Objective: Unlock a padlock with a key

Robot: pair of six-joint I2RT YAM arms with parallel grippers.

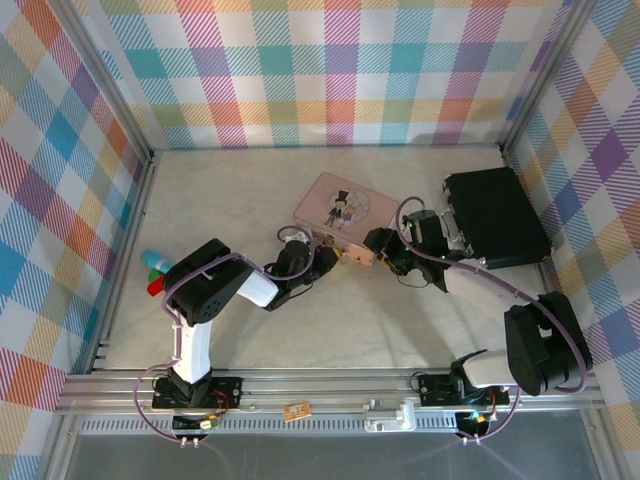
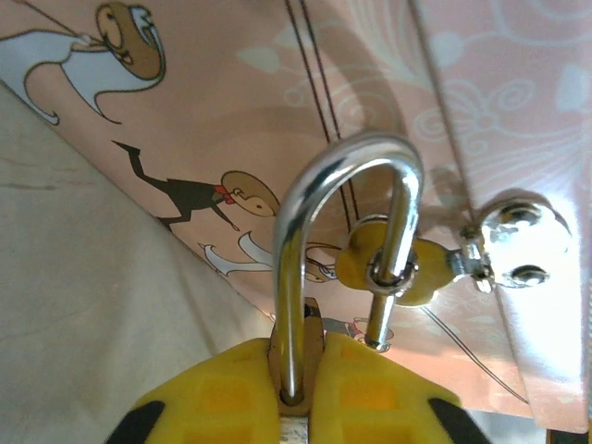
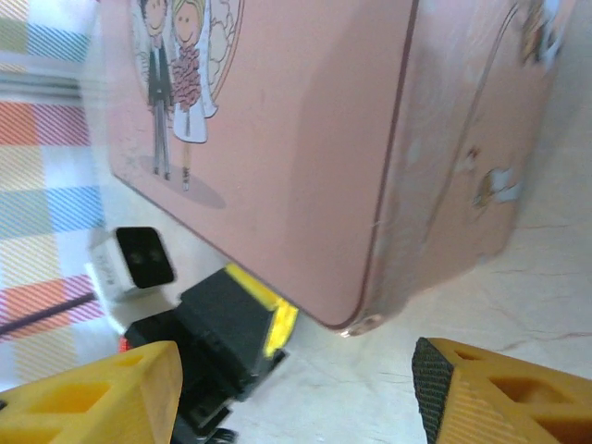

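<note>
**Padlock looks sprung, still hooked on the tin**
Left gripper (image 2: 298,370) jaws are clenched on the padlock (image 2: 312,326) body, against the pink tin (image 2: 231,92). The shackle (image 2: 347,148) free leg hangs outside the body, threaded through the hasp eye (image 2: 356,264). I judge the unlock done and unhooking left. Right gripper (image 3: 294,370) jaws are spread, holding nothing, beside the tin. Can't tell where the key is.

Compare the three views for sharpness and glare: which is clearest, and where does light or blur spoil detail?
Top external: clearest, evenly lit and sharp, with soft shadows. Left wrist: bright glare on the padlock shackle and a washed-out metal clasp. Right wrist: the pink tin looks blurred on its clasp side.
</note>
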